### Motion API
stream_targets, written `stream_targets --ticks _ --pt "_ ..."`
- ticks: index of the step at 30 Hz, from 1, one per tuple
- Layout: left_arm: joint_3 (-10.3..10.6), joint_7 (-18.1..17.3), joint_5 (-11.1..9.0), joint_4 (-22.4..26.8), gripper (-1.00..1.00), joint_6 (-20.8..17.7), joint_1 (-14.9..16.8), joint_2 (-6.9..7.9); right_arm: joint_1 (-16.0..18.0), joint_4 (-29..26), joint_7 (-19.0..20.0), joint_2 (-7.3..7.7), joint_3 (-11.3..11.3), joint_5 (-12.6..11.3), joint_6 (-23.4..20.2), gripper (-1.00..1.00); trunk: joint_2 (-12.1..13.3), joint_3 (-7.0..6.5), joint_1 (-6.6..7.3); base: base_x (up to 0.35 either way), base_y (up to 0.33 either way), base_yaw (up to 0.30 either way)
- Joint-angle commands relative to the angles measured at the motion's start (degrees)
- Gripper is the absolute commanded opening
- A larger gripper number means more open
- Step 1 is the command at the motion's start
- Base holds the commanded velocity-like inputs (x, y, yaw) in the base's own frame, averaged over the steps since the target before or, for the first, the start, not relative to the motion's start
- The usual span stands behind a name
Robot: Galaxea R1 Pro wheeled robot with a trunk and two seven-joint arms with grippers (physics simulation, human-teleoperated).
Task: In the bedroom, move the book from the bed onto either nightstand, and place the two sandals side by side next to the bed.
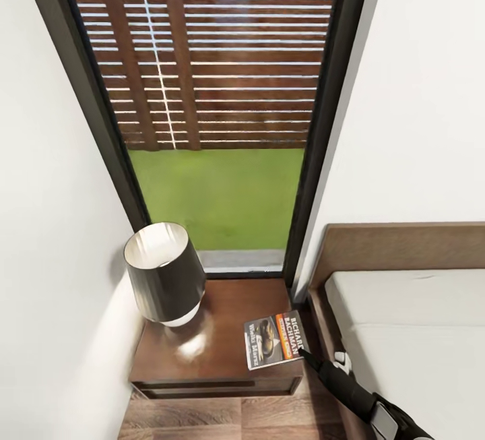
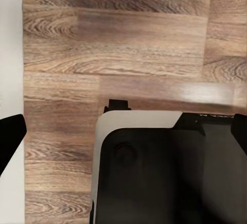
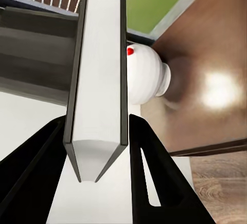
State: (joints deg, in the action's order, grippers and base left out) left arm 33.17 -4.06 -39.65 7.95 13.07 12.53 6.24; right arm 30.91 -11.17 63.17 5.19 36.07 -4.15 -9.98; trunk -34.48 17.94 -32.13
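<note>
You have the book (image 1: 273, 339) clamped by its edge in the right gripper (image 1: 302, 354), jaws pressed on either side of it as the right wrist view shows, and it sits tilted over the near right corner of the nightstand (image 1: 222, 319), partly past the edge toward the bed (image 1: 411, 332). Whether it already rests on the wood or hangs just above it I cannot tell. Before you let go, I'd carry it further in toward the middle of the top, so that its whole cover lies over the wood and nothing overhangs the gap beside the bed. Stop short of the lamp (image 1: 165, 271), which stands on the far left part of the top; a nudge could tip it. Lower until the book lies flat, then part the jaws and draw back along the arm's line, not sideways. Of the left gripper (image 2: 123, 147) I can't tell whether the jaws are apart or closed; it points at the wood floor (image 2: 118, 44).
</note>
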Motion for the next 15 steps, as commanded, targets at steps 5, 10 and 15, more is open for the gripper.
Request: stream_targets --ticks 5,10,15 --pt "0.4 -0.25 -0.61 0.08 1.0 0.19 0.08 0.05 0.03 0.01 -0.27 -0.02 -0.11 -0.43 -0.64 -1.0 -0.07 0.07 -0.02 0.022 0.009 0.0" --pt "0.34 -0.25 -0.58 0.18 1.0 0.14 0.69 0.2 0.05 0.01 -1.43 0.0 -0.12 -0.41 -0.65 -1.0 -0.07 0.07 -0.02 0.105 0.04 0.0" --pt "0.32 -0.25 -0.56 0.3 1.0 0.15 1.66 0.19 0.07 0.07 -2.19 -0.01 -0.12 -0.42 -0.65 -1.0 -0.07 0.07 -0.02 0.102 0.049 0.0"
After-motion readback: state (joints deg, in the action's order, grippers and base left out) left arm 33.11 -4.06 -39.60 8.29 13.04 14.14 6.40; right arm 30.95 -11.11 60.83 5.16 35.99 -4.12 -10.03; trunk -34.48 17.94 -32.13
